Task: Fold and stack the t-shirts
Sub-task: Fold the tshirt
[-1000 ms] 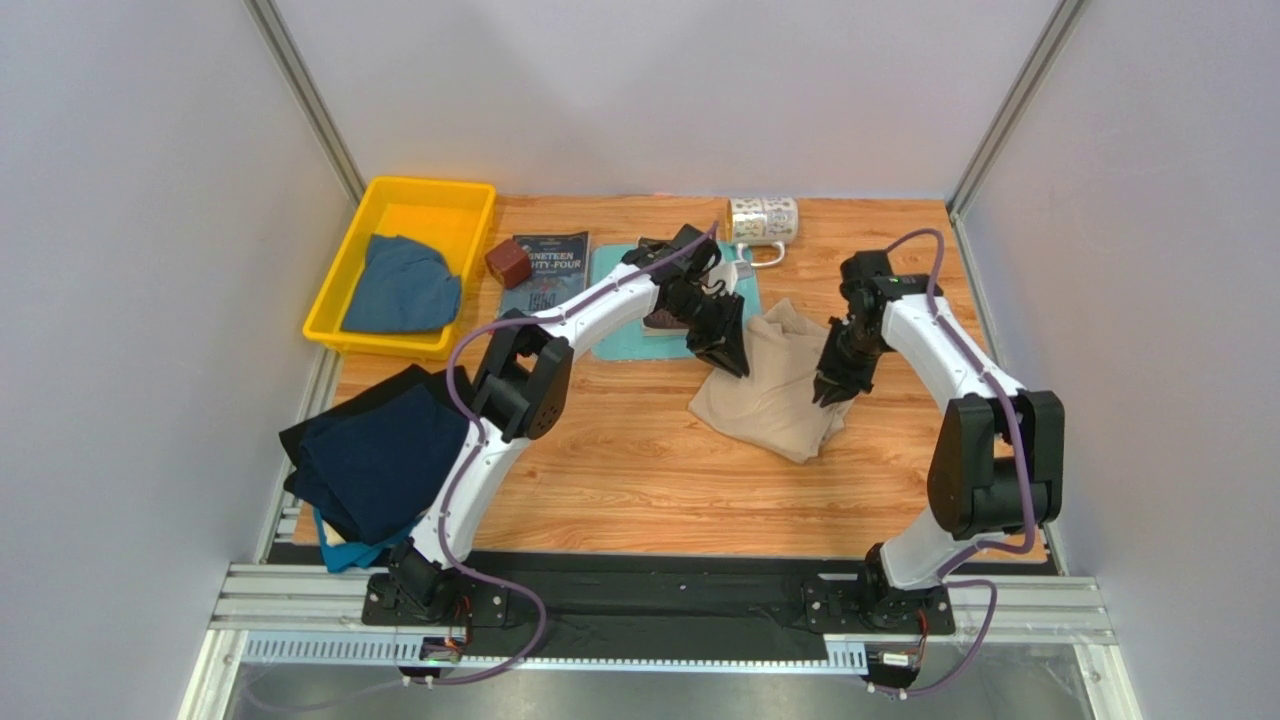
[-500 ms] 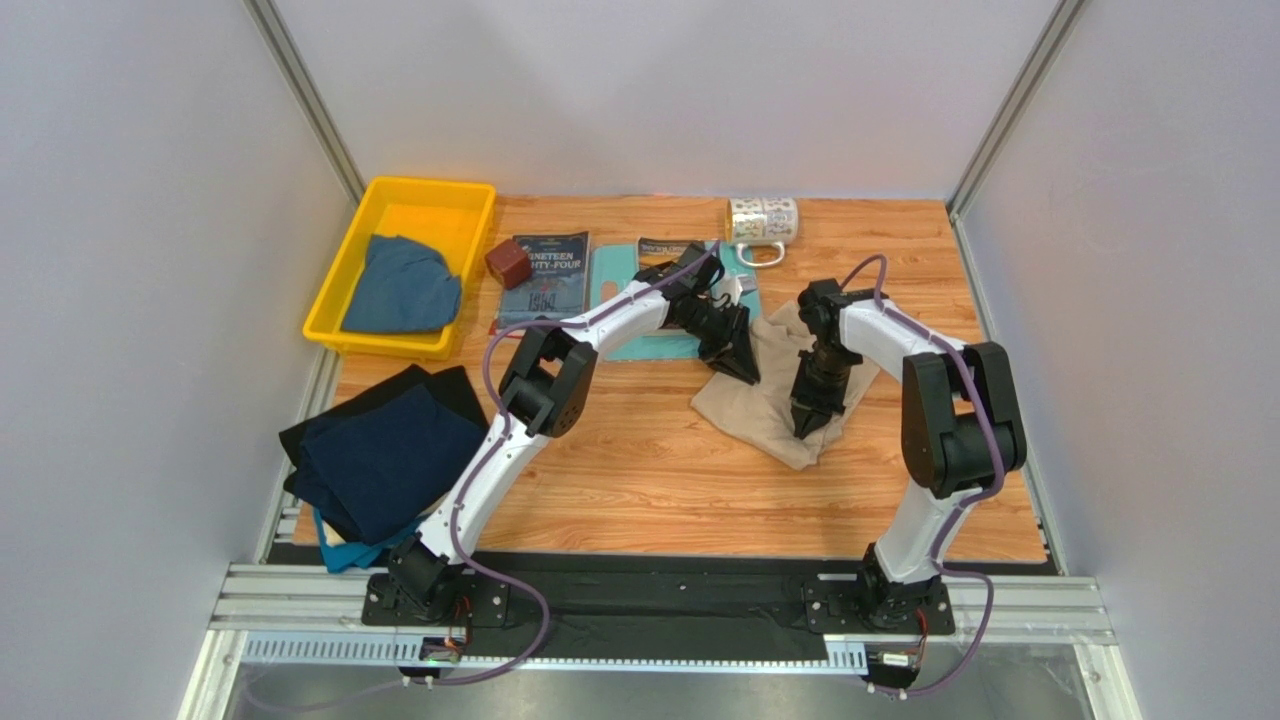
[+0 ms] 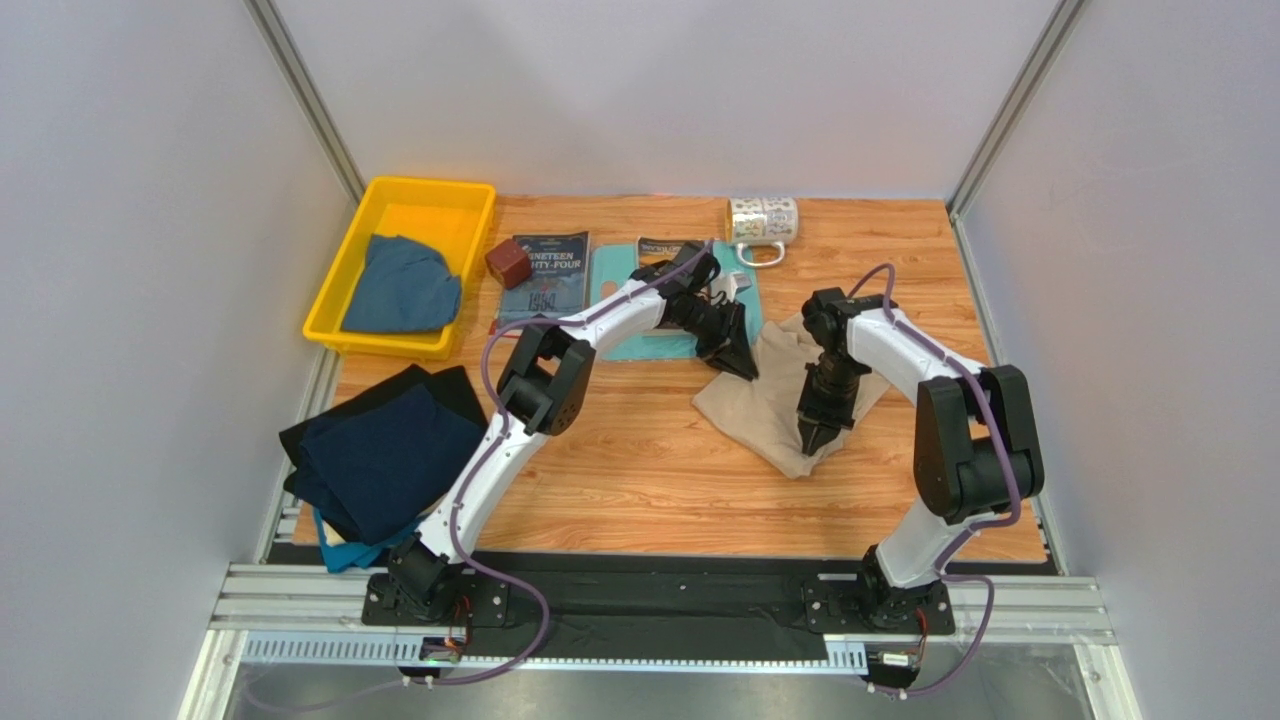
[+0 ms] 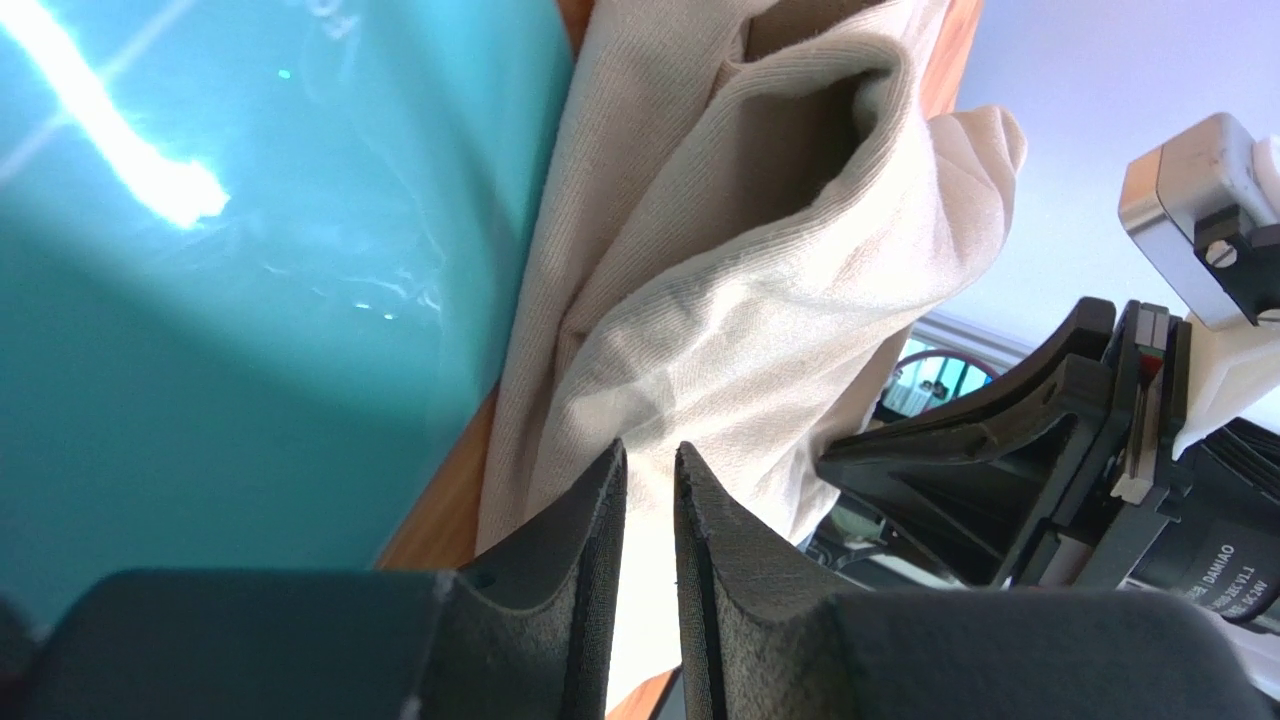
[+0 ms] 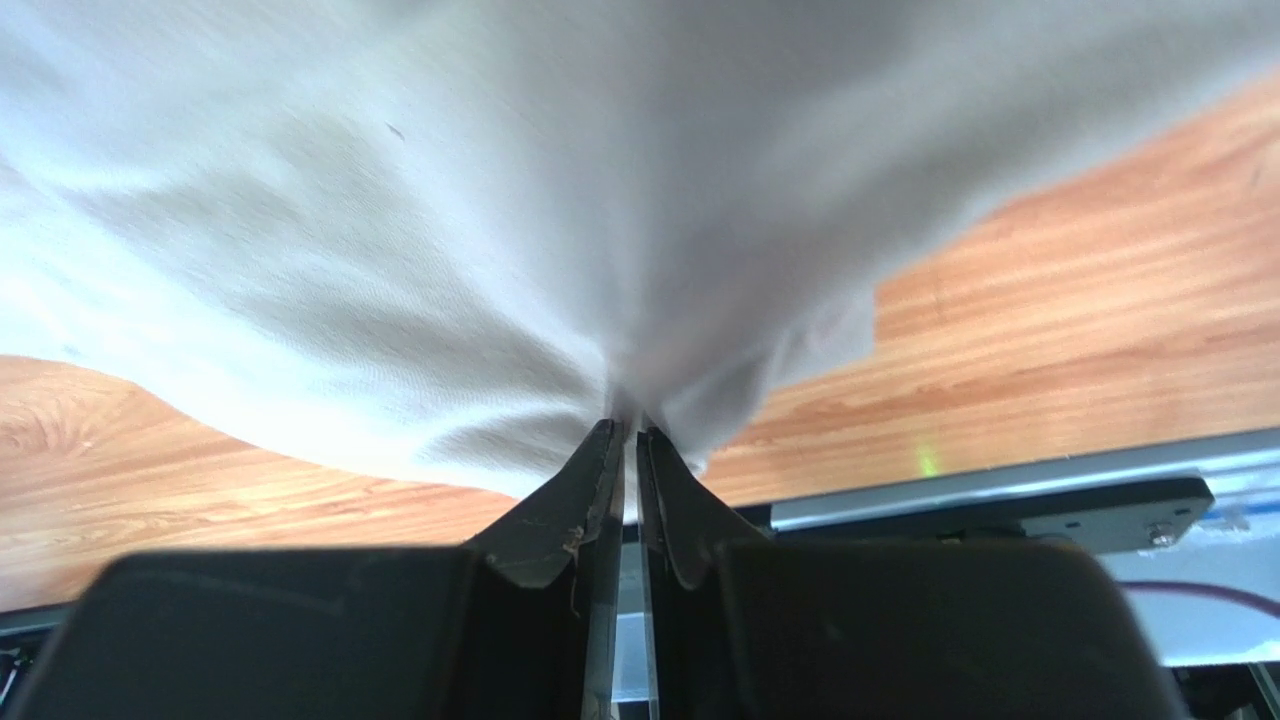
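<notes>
the wooden tabletop [image 3: 631, 480] carries a yellow bin [image 3: 376, 347] at its far left corner, then along the far side a brown block [image 3: 510, 264], a dark booklet [image 3: 547, 270], a light-teal board [image 3: 612, 270] and a patterned mug [image 3: 763, 221] on its side. a crumpled beige t-shirt [image 3: 759, 398] lies right of centre, touching the board. a navy t-shirt [image 3: 383, 450] overhangs the left edge, a teal t-shirt [image 3: 343, 552] peeking out beneath it.

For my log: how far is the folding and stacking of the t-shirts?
Seemingly done: the navy shirt lies flat over a teal shirt, far left. In hand: right claw pinches the crumpled beige shirt. Left: folding it, and the blue shirt in the yellow bin.
</notes>
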